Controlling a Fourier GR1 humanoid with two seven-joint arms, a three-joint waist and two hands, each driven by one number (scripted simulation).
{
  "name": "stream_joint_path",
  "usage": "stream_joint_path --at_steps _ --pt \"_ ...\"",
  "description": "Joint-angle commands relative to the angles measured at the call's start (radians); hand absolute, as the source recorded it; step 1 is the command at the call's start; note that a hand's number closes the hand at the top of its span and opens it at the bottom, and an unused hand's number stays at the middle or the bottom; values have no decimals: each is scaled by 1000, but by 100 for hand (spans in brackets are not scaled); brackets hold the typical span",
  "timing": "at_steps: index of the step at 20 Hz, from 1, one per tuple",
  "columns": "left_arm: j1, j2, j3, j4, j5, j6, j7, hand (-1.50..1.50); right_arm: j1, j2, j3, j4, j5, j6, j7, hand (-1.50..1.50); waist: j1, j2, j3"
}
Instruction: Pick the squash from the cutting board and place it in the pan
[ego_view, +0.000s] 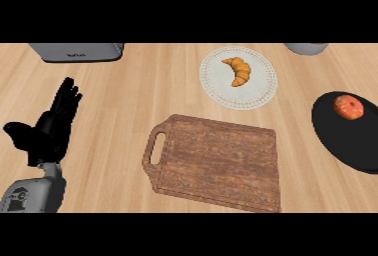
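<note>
A round orange-red squash (348, 107) lies inside the black pan (341, 137) at the right edge of the counter, near the pan's far side. The brown wooden cutting board (215, 161) sits in the middle with its handle slot to the left; nothing lies on it. My left hand (49, 128) stands at the left edge, fingers straight and pointing up, thumb out to the left, holding nothing and well apart from the board. My right hand does not show.
A white plate (255, 95) with a croissant (238, 70) sits behind the board. A grey toaster (76, 51) stands at the back left, and a grey cup (306, 48) at the back right.
</note>
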Motion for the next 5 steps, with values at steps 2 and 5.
stream_joint_path --at_steps 2,5 --pt "-36 2 9 39 5 -6 -13 0 187 134 -9 -321 -76 95 78 -150 4 6 1" --pt "-26 11 15 5 16 -14 25 0 291 241 -22 -556 -112 83 187 -150 14 6 2"
